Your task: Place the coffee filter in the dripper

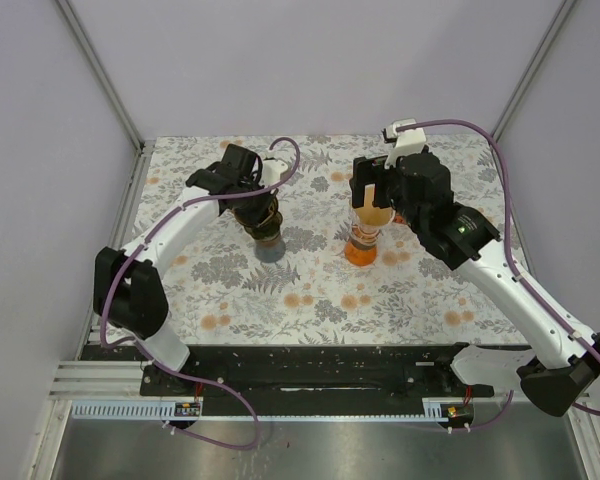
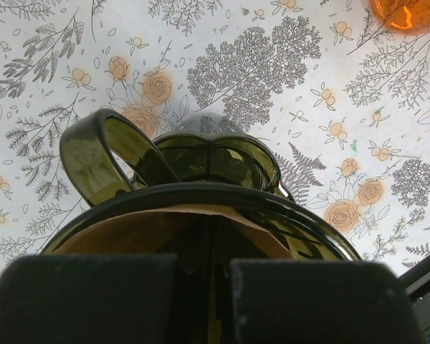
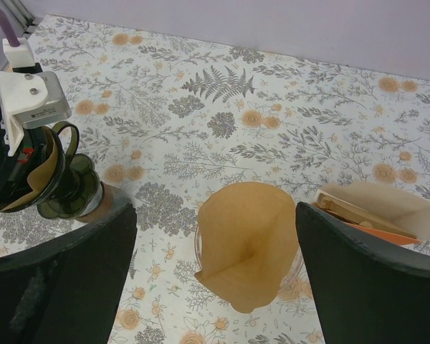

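A dark olive dripper [image 2: 201,161] with a loop handle stands on a clear greyish cup [image 1: 269,240] at the table's left centre. A brown coffee filter [image 2: 122,229] sits inside it. My left gripper [image 2: 204,269] reaches into this dripper from above, its jaws nearly together on the filter's fold; it also shows in the top view [image 1: 250,195]. A second brown filter [image 3: 247,244] stands open in a clear dripper [image 3: 198,251] at the centre. My right gripper [image 3: 215,215] is wide open, a finger on each side of that filter and above it, also seen in the top view [image 1: 375,197].
A cream filter holder [image 3: 380,208] with an orange part stands right of the clear dripper. An orange translucent vessel [image 1: 361,250] shows below the right gripper in the top view. Purple walls and metal posts enclose the flowered table [image 1: 310,300].
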Robot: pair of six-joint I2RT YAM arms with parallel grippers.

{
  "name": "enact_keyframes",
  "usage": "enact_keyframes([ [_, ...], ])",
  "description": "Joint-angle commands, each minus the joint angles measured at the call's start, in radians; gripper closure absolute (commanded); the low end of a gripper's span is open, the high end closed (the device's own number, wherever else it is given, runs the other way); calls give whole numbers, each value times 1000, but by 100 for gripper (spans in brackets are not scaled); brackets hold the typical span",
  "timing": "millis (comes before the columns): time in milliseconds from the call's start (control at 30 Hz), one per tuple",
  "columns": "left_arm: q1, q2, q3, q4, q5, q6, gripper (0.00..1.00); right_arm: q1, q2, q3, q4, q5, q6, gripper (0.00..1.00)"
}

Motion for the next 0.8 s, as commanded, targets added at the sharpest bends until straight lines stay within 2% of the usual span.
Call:
enact_keyframes([
  [0, -2, 6, -52, 53, 28, -2, 100, -9, -33, 0, 16, 3, 0, 1],
  [133, -5, -3, -30, 41, 42, 3, 100, -8, -36, -3, 16, 0, 0, 1],
  [300, -10, -28, 66, -34, 52, 18, 99, -8, -33, 0, 13, -1, -1, 1],
  [467, -10, -26, 142, -96, 20, 24, 89, -8, -25, 1, 14, -10, 0, 0],
  [767, -12, -28, 151, -106, 3, 35, 76, -8, -26, 0, 14, -23, -1, 1],
])
